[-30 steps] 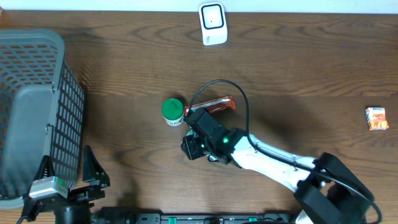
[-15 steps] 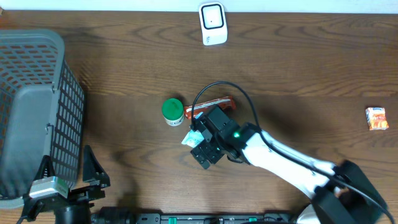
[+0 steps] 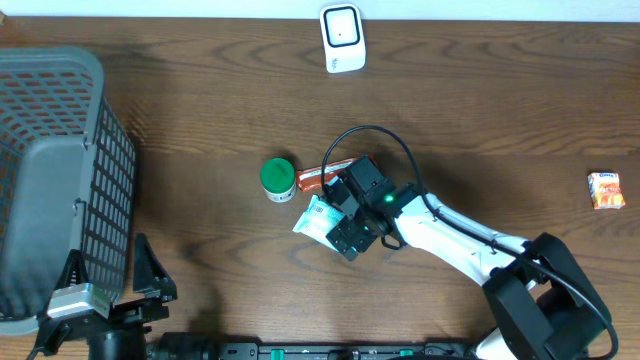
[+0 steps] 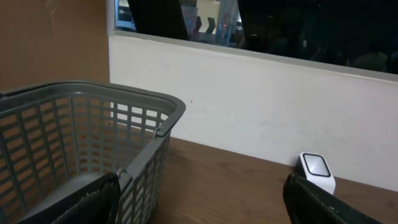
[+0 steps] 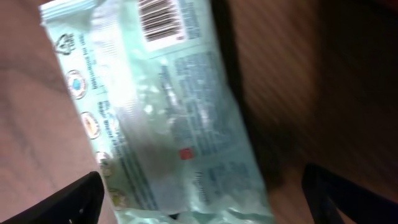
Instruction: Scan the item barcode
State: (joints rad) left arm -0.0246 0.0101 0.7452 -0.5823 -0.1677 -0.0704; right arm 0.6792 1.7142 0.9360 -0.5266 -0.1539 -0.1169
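The item, a pale mint packet (image 3: 314,216), lies flat on the table to the lower right of a green-lidded tub (image 3: 278,179). In the right wrist view the packet (image 5: 168,118) shows its barcode (image 5: 163,18) face up near the top. My right gripper (image 3: 345,235) hovers over the packet's right end. It is open (image 5: 205,205), with both fingers standing close on either side of the packet. The white scanner (image 3: 342,38) stands at the table's far edge. My left gripper (image 4: 202,208) is open and holds nothing, at the near left by the basket.
A grey mesh basket (image 3: 50,180) fills the left side. A red-brown bar (image 3: 335,175) lies just behind the right gripper, under its cable. A small orange packet (image 3: 605,189) sits at the far right. The scanner (image 4: 317,171) also shows in the left wrist view.
My right gripper has opened and let go of the mint packet, shifting right and back. The packet now lies on the table. The left arm has not moved.
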